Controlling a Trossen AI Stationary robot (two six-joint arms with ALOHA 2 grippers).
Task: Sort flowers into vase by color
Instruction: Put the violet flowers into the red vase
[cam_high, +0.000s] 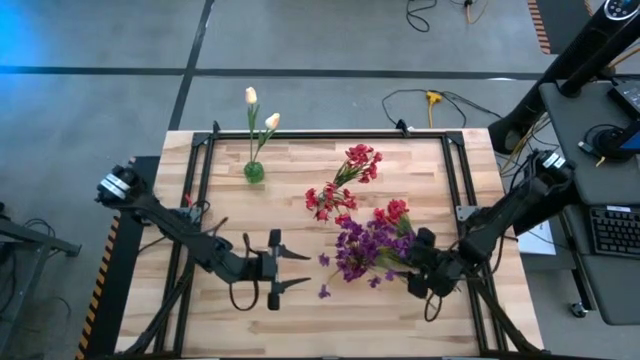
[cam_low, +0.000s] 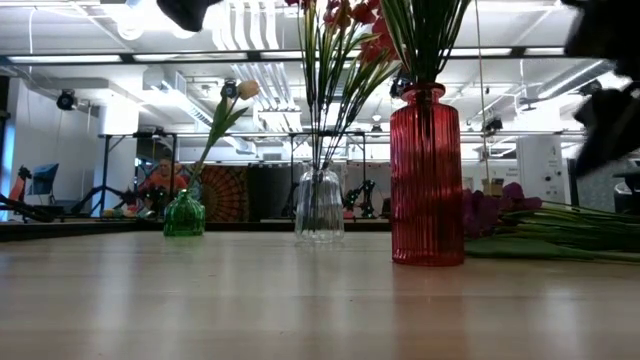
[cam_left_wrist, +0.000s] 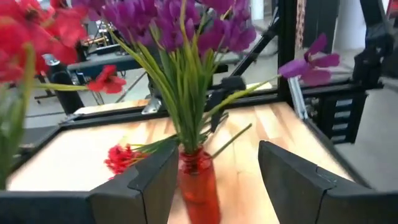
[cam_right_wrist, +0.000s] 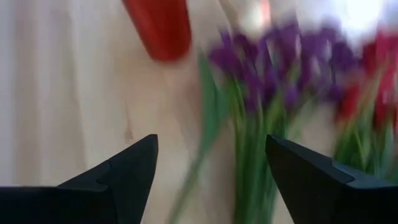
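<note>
A green vase (cam_high: 254, 172) at the table's far left holds cream tulip buds (cam_high: 250, 96). A clear vase (cam_low: 319, 208) holds red flowers (cam_high: 358, 165). A red vase (cam_left_wrist: 199, 180) holds purple flowers (cam_high: 362, 250). More purple flowers (cam_right_wrist: 273, 68) and red ones (cam_right_wrist: 373, 81) lie flat on the table beside it. My left gripper (cam_high: 292, 270) is open and level, left of the red vase and apart from it. My right gripper (cam_high: 416, 263) is open, slanting down over the stems of the lying flowers at the near right, with nothing between its fingers.
Black rails (cam_high: 452, 180) frame the wooden table. Bare tabletop (cam_high: 280, 210) lies in the middle left, between the green vase and my left arm. A desk with a keyboard (cam_high: 610, 230) stands beyond the right edge. Cables (cam_high: 430, 98) lie on the floor behind.
</note>
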